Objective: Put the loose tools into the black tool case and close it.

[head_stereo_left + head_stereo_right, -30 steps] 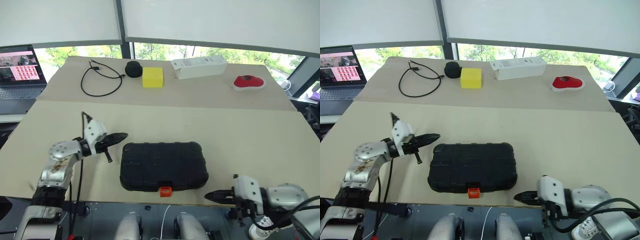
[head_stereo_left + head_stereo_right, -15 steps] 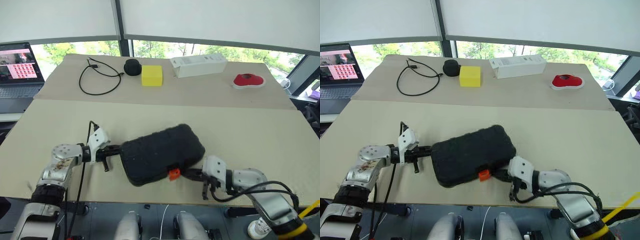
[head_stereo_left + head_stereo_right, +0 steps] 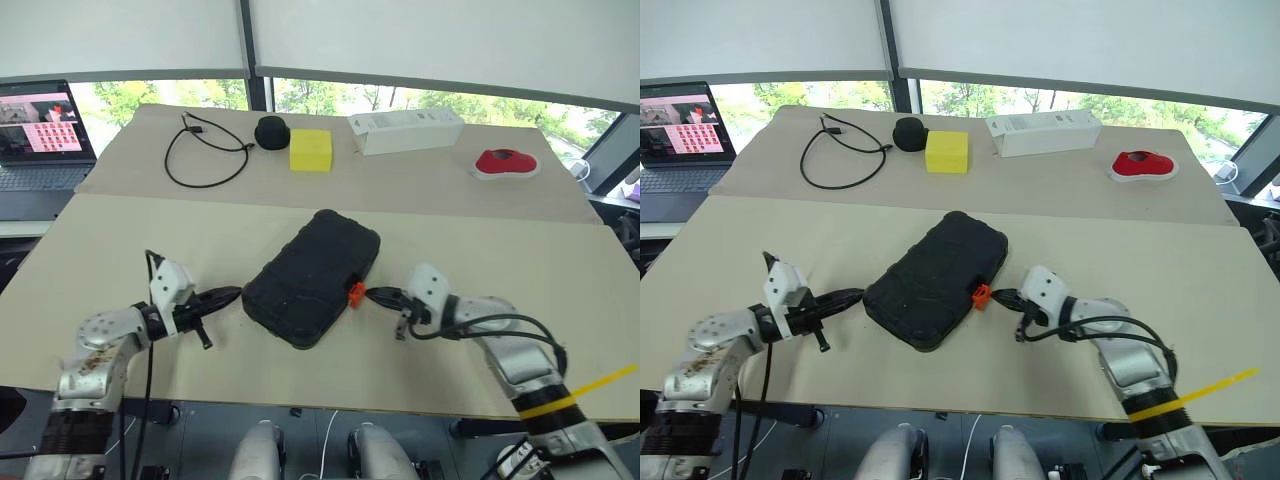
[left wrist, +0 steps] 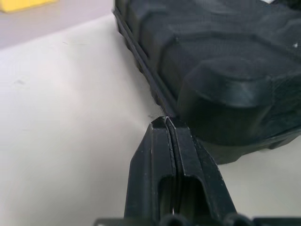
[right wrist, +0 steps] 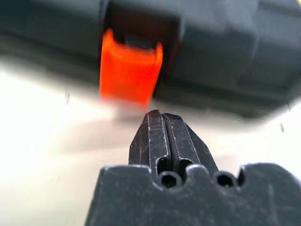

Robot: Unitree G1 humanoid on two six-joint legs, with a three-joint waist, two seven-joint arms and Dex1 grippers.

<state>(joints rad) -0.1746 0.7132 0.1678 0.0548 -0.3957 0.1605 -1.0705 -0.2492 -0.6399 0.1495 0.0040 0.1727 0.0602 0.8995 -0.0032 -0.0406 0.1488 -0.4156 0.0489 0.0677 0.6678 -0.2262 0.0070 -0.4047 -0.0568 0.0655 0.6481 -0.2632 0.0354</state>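
Two grippers flank the black tool case [image 3: 312, 278] on the near table [image 3: 560, 290], and both have their fingers pressed flat together, holding nothing. The left gripper [image 3: 232, 294] sits low at the near left, its tip pointing right at the case's near-left corner; in the left wrist view the closed tip [image 4: 166, 121] lies just beside the case's lower edge (whether it actually touches is hard to tell). The right gripper [image 3: 372, 295] comes in from the near right and points left at the small orange latch [image 3: 354, 293] on the case's right-hand long side; in the right wrist view its tip [image 5: 160, 114] is just below the latch [image 5: 130, 68], very close to it.

The case is shut and lies skewed on the near table, one end toward the near left and the other toward the far right, roughly midway between the two arms.

Farther off, on the far table [image 3: 420, 180], a looped black cable [image 3: 200, 160] lies at the left, then a round black speaker [image 3: 270, 131] touching or just beside a yellow block [image 3: 311, 150], a long white box [image 3: 405, 131], and a red object [image 3: 503, 163] at the right. An open laptop [image 3: 40, 135] stands at the far left edge.
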